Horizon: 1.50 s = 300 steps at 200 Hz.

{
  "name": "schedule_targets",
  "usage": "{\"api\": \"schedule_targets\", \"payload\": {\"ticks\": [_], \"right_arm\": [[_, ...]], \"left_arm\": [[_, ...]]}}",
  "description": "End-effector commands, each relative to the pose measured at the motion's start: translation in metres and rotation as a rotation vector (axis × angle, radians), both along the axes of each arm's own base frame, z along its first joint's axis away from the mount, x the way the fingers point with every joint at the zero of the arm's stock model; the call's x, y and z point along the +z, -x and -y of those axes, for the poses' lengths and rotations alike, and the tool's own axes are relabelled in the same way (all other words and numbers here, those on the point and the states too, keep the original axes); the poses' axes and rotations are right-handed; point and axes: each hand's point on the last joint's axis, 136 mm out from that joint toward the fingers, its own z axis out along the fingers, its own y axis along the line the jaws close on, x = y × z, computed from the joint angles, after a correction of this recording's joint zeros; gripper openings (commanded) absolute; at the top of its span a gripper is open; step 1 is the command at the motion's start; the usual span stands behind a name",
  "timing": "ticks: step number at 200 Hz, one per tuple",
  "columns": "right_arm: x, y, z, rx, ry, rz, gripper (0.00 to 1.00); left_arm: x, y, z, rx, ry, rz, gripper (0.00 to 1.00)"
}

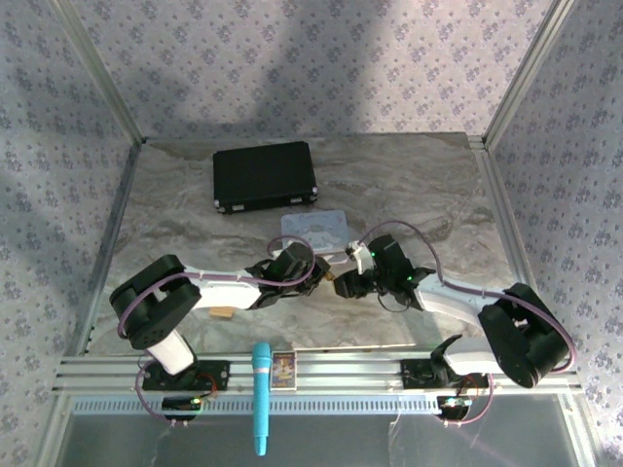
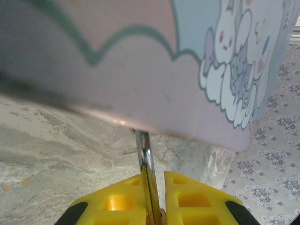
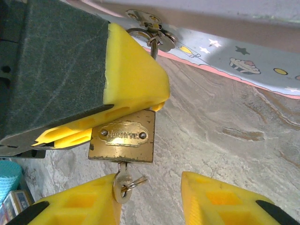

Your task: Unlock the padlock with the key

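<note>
The padlock [image 3: 123, 140] hung from the hasp [image 3: 149, 21] of the tin [image 3: 225, 54] at mid-tabletop [image 3: 225, 131]. The left gripper [image 2: 153, 187] was clamped on its shackle [image 2: 146, 159] (the silver bar ran up between the yellow fingers [image 2: 117, 201]). The key [image 3: 121, 186] sat in the keyhole under the brass body, right beside one finger of the right gripper [image 3: 150, 190], whose jaws stood apart and held nothing.
</note>
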Motion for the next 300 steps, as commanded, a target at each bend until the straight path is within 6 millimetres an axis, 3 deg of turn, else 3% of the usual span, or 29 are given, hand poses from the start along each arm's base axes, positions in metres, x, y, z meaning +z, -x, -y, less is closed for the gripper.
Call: {"api": "schedule_targets", "payload": {"ticks": [1, 73, 144, 239, 262, 269, 300], "right_arm": [[-0.004, -0.018, 0.020, -0.118, 0.072, 0.017, 0.38], [0.004, -0.034, 0.030, -0.212, -0.055, -0.054, 0.43], [-0.007, -0.036, 0.037, -0.269, -0.048, -0.110, 0.52], [0.019, -0.041, 0.030, -0.289, -0.115, -0.096, 0.71], [0.025, -0.048, 0.036, -0.339, -0.102, -0.065, 0.80], [0.026, -0.051, 0.038, -0.360, -0.088, -0.058, 0.87], [0.035, -0.066, 0.040, -0.426, -0.054, -0.031, 0.88]], "left_arm": [[-0.023, 0.016, -0.006, -0.045, -0.047, -0.072, 0.00], [-0.026, 0.016, -0.008, -0.046, -0.052, -0.078, 0.00], [-0.025, 0.017, -0.008, -0.056, -0.056, -0.067, 0.00], [-0.028, 0.017, -0.017, -0.057, -0.115, -0.060, 0.00], [-0.033, 0.017, -0.020, -0.092, -0.189, -0.047, 0.00], [-0.036, 0.017, -0.022, -0.096, -0.205, -0.039, 0.00], [-0.045, 0.020, -0.025, -0.143, -0.267, -0.036, 0.00]]}}
